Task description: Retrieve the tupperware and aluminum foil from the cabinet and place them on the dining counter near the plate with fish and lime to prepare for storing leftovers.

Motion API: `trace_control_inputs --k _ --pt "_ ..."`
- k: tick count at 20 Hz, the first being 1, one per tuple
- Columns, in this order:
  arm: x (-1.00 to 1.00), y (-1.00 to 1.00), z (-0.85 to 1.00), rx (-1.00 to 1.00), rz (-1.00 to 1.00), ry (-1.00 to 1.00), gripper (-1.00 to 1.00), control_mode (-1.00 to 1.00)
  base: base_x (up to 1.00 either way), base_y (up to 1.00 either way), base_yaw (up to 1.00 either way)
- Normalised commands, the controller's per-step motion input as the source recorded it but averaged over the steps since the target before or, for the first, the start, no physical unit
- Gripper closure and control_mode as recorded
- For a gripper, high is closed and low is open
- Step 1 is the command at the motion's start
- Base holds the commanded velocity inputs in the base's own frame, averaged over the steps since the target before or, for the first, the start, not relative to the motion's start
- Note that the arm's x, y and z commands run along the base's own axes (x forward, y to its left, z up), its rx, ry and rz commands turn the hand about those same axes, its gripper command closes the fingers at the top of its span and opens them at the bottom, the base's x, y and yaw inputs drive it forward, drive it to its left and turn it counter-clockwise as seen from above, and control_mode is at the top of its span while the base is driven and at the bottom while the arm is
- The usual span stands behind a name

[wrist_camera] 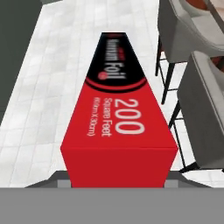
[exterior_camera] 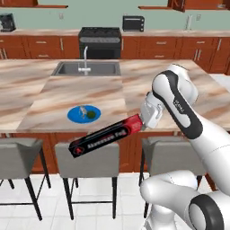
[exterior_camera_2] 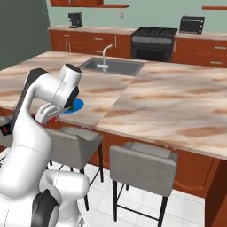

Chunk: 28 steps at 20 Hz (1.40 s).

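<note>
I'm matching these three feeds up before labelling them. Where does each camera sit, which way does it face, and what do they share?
Left base view: behind the arm, on its left, facing the dining counter; the arm rises lower right, gripper holding the aluminum foil.
Right base view: behind the arm, on its right, facing the same counter; the arm rises lower left.
Hand view: on the hand, looking along the foil toward floor and stools.
Shared: both base views show the plate and sink.

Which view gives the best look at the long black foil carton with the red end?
The hand view: the long black foil carton with the red end lies along the frame, lettering readable. The left base view shows it whole, held at its red end over the stools, short of the blue plate. In the right base view the arm hides nearly all of it.
</note>
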Motion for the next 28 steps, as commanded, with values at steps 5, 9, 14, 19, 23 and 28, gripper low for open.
trace_control_inputs --k 5,9,14,19,23,28 --pt "0.00 0.00 0.00 0.00 0.00 0.00 1.00 1.00 0.56 1.00 -0.46" --pt "0.00 0.00 0.00 0.00 0.00 0.00 1.00 1.00 0.60 0.92 -0.55" --pt "0.00 0.00 0.00 0.00 0.00 0.00 1.00 1.00 0.61 0.76 -0.57" --pt "0.00 0.00 0.00 0.00 0.00 0.00 1.00 1.00 0.63 0.49 -0.49" --pt "0.44 0.05 -0.03 -0.02 -0.29 -0.30 1.00 -1.00 0.00 0.00 0.00" --pt "0.28 -0.17 -0.26 0.00 -0.28 -0.25 1.00 -1.00 0.00 0.00 0.00"
